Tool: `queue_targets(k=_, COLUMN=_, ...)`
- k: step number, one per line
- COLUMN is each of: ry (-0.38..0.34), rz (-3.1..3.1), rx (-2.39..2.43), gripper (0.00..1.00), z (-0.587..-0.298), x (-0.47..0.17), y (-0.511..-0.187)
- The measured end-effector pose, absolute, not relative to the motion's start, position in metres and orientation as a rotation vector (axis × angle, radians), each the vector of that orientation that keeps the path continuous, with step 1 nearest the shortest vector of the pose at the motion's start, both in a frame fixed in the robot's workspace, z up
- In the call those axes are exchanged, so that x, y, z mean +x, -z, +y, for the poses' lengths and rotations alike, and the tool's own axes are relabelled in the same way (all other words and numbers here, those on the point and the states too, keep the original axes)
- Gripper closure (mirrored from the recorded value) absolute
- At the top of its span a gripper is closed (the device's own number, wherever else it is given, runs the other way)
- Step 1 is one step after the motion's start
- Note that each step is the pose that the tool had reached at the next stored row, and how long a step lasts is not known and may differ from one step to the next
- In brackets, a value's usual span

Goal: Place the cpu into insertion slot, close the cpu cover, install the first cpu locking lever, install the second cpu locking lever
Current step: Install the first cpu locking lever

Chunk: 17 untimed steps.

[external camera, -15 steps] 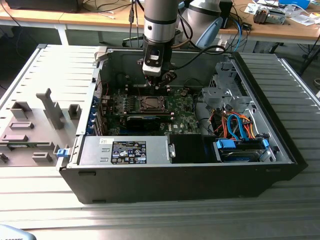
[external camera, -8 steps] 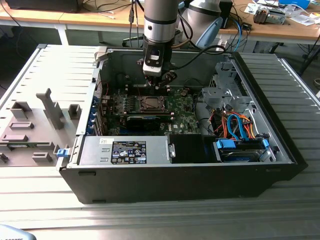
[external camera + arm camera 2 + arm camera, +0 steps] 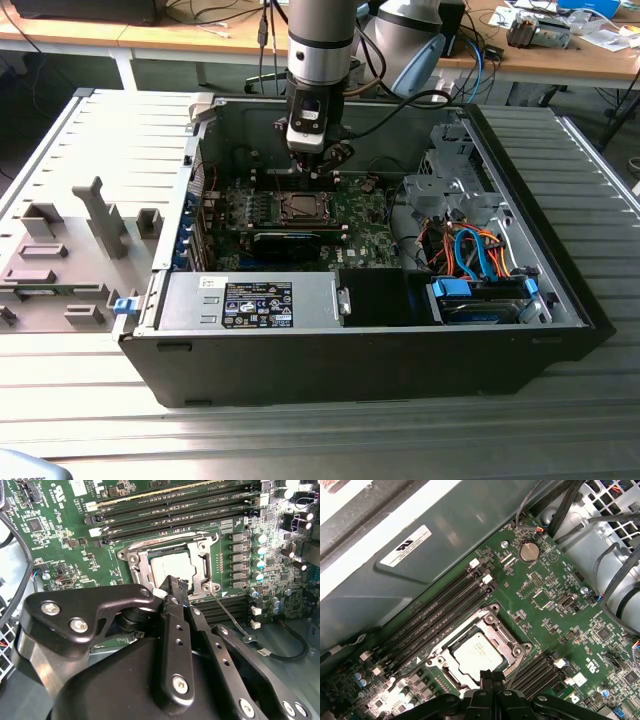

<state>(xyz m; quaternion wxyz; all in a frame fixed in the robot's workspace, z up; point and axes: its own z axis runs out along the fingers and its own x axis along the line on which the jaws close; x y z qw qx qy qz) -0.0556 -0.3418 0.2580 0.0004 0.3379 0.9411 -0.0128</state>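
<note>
Gripper (image 3: 172, 582), fingers pinched together w/ nothing held, hovers at the insertion slot's (image 3: 507, 647) edge, cpu (image 3: 477, 653) seated inside. Risk: downward contact could scrape the chip or bend the cpu cover (image 3: 202, 562).

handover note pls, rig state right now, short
Gripper: black fingers together at the socket edge, holding nothing.
Pale silvery square cpu sits in the metal-rimmed insertion slot on the green motherboard.
Silvery cpu cover frame lies down around the chip.
Thin wire locking lever sticks out, apparently unlatched.
Done: cpu placed, cover seemingly closed. Left: levers.
</note>
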Motion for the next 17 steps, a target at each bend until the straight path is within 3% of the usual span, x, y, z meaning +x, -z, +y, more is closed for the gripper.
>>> queue_targets(k=17, ry=0.04, rz=2.979, rx=0.993, gripper=0.89, z=-0.3419, x=-0.0556, y=-0.258)
